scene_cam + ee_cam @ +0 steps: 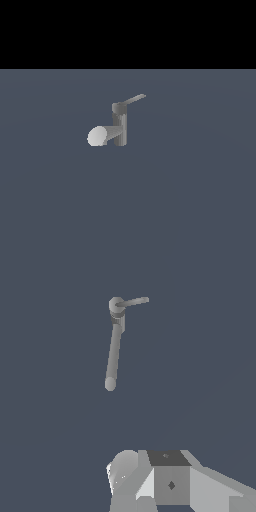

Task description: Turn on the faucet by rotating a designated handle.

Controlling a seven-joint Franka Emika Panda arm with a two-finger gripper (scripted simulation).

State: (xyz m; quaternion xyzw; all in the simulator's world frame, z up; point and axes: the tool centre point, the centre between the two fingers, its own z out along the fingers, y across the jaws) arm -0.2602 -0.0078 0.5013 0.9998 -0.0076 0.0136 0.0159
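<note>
A flat, dark blue-grey floor (200,200) is seen filling the lower part of the exterior view, under a black band. Near its middle a small matte grey faucet (120,127) is stood upright on its cylindrical post, alone on the surface. A thick stubby spout with a pale round end (102,135) is pointed from partway up the post toward the exterior view's left. A thin flat grey lever handle (134,99) is set on the post's cap and is angled up toward the exterior view's right. In the wrist view the faucet is seen from above, well apart from the arm, with the spout (114,353) stretched long and the handle (134,302) jutting sideways from the cap. Only blocky pale grey parts of the robot's wrist (170,481) are shown at that picture's edge; the gripper's fingers are not seen in either view.
</note>
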